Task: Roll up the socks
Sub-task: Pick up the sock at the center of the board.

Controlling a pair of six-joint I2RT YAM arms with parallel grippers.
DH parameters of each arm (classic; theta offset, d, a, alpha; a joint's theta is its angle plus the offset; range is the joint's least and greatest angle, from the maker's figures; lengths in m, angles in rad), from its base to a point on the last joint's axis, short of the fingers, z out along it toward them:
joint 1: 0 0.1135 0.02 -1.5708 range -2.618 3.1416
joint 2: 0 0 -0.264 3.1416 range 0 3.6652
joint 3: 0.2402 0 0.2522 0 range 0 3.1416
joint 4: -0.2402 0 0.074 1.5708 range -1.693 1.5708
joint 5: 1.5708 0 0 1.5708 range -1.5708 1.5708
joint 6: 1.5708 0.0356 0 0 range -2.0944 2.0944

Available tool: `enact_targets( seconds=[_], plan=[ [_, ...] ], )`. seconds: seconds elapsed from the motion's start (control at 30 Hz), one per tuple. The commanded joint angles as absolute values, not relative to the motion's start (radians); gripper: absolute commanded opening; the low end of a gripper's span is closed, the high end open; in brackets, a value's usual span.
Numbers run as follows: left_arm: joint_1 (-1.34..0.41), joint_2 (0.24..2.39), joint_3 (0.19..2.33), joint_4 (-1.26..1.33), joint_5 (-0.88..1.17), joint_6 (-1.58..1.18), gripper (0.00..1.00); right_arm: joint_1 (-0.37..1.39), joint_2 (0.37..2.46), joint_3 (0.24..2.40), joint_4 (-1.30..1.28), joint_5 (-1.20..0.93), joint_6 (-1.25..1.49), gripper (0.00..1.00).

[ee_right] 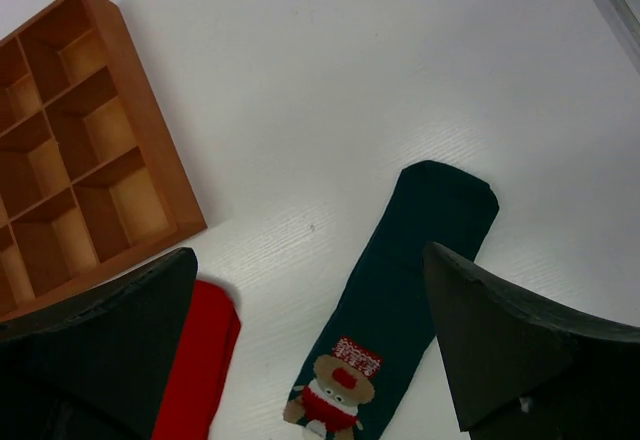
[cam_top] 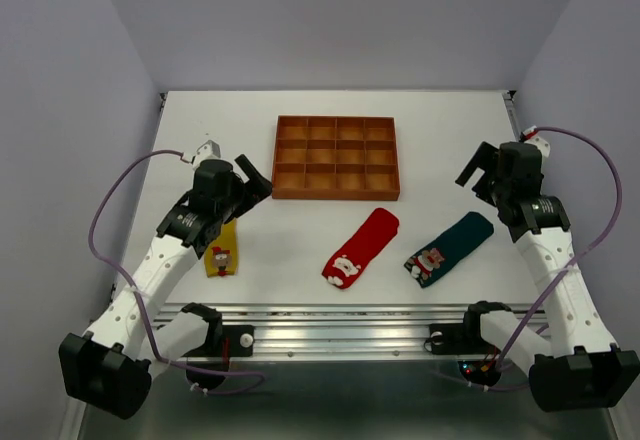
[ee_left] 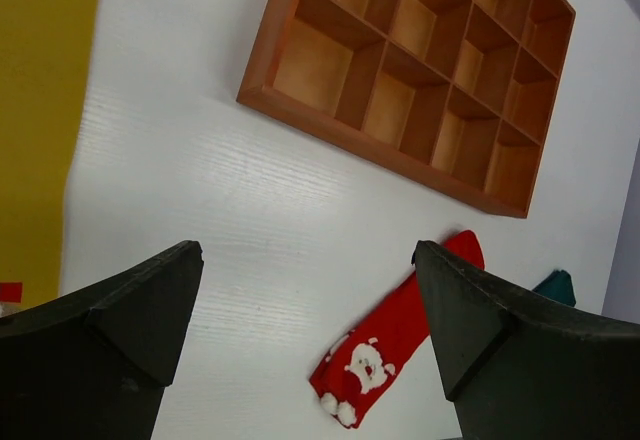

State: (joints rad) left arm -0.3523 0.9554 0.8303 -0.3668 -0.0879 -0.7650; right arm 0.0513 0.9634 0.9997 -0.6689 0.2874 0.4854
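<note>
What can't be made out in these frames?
Yellow sock: top view, upper end under the left arm; left wrist view, cut by the left edge.
Teal sock: left wrist view, only a tip shows past a finger.
Red sock: right wrist view, mostly behind a finger and cut by the bottom edge.
Tray: right wrist view, cut by the left edge.

A white surface [cam_top: 440,130] fills the middle of the top view. An orange-brown tray [cam_top: 336,196] with twelve compartments lies flat on it, in the upper centre of the frame. Below the tray, a red sock [cam_top: 360,248] lies flat and unrolled, slanting from upper right to lower left, with its white cartoon pattern at the lower end. Just to its right, apart from it, a dark teal sock [cam_top: 450,248] lies flat at the same slant. A yellow sock [cam_top: 222,255] lies at the lower left of the surface, its upper part hidden.
</note>
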Motion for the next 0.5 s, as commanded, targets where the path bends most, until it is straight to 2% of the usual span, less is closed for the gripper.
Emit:
enact_targets(
  seconds=[0.0,0.13,0.23,0.27,0.3,0.4,0.47],
  plan=[
    [-0.379,0.959,0.819,-0.336,-0.112,-0.781,0.99,0.049,0.945,0.994,-0.603,0.264,0.462,1.00],
    [-0.402,0.966,0.793,-0.324,-0.092,-0.782,0.99,0.049,0.920,0.967,-0.543,0.102,0.411,1.00],
    [-0.416,0.968,0.764,-0.322,-0.095,-0.790,0.99,0.083,0.931,0.954,-0.496,-0.162,0.359,1.00],
    [-0.419,0.968,0.756,-0.322,-0.097,-0.788,0.99,0.122,0.936,0.950,-0.495,-0.157,0.345,1.00],
    [-0.419,0.966,0.744,-0.321,-0.100,-0.792,0.99,0.250,0.940,0.945,-0.505,-0.108,0.338,1.00],
    [-0.417,0.969,0.730,-0.308,-0.095,-0.793,0.99,0.481,0.975,0.922,-0.503,0.096,0.322,1.00],
    [-0.419,0.977,0.723,-0.295,-0.075,-0.796,0.99,0.671,1.067,0.931,-0.494,0.124,0.321,1.00]
  ],
)
